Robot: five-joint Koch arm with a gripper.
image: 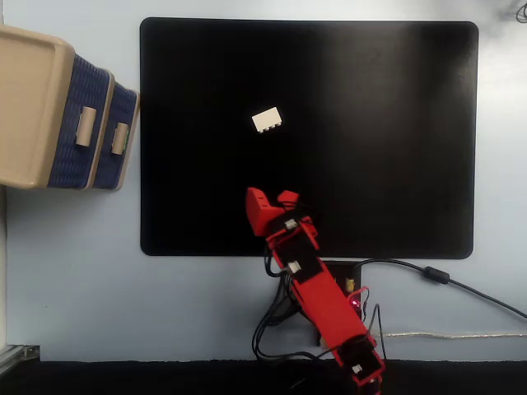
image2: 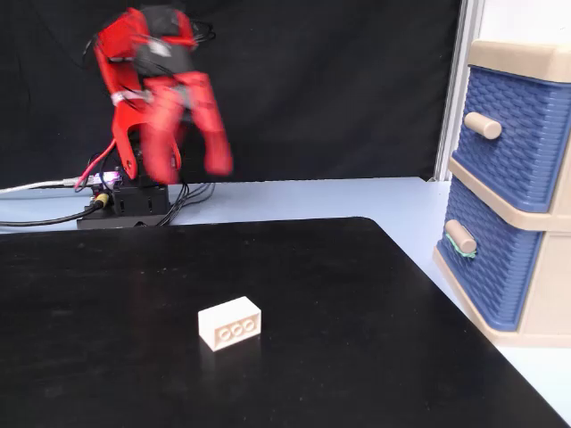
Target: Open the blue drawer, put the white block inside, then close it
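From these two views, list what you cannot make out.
1. The fingers are motion-blurred in a fixed view; their tips cannot be read sharply, though they look spread.
2. The drawer unit is cut off by the right edge there, and the contents of both closed drawers are hidden.
3. The white block is too small from above for stud detail.

A black mat (image: 370, 132) covers a pale blue table (image: 74, 271), with a black curtain (image2: 339, 89) behind
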